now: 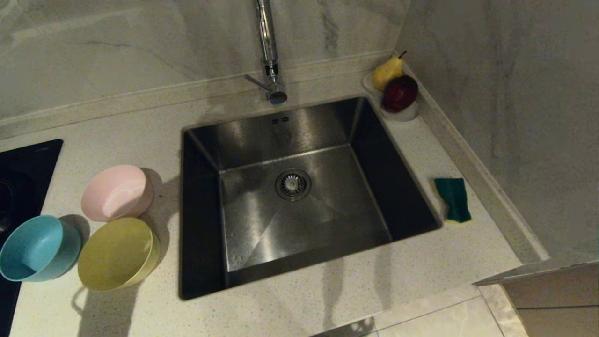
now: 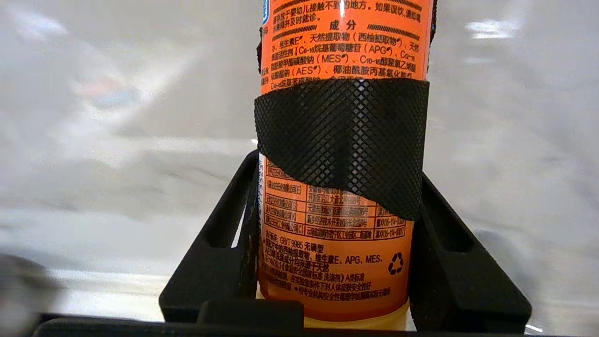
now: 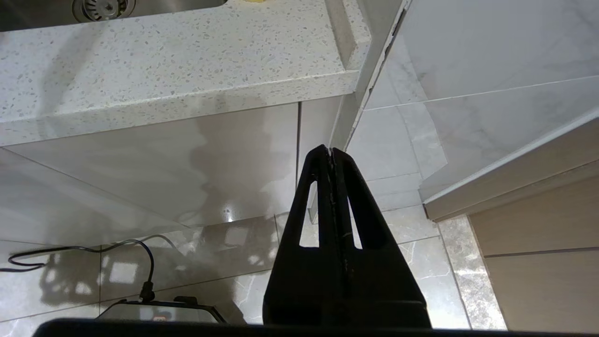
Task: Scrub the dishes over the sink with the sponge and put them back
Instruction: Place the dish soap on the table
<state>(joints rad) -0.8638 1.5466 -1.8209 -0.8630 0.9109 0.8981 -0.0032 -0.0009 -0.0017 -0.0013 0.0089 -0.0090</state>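
Centrally in the left wrist view, the left gripper [image 2: 339,224] has its two black fingers [image 2: 220,248] set part-way apart and clamped on either side of an upright orange bottle [image 2: 344,117], whose printed label faces the camera and which wears a band of black mesh [image 2: 344,140] round its middle; behind it only blurred pale surface shows, and this arm does not appear in the head view. Below the counter edge, the right gripper [image 3: 331,154] hangs parked with its fingers pressed together, empty, pointing toward the speckled countertop [image 3: 164,61] and the tiled wall beside it, with a black cable [image 3: 93,252] on the floor tiles nearby. Outward from the arms, the head view shows the sink [image 1: 201,140] set in the middle of the counter, its round drain strainer [image 1: 293,184] at the centre of the basin and the chrome tap [image 1: 269,56] standing at its far edge. Left of the sink lie the three bowls close together: the pink bowl [image 1: 117,192] farthest, the yellow bowl [image 1: 117,254] nearer and touching it, the blue bowl [image 1: 37,248] leftmost at the edge of the black stove top [image 1: 28,159]; all three are upright with their open sides up. Right of the sink the sponge [image 1: 453,199] lies green side up on the counter. At the far right corner a white dish [image 1: 407,114] holds a pear [image 1: 387,71] and a dark red fruit [image 1: 400,93].
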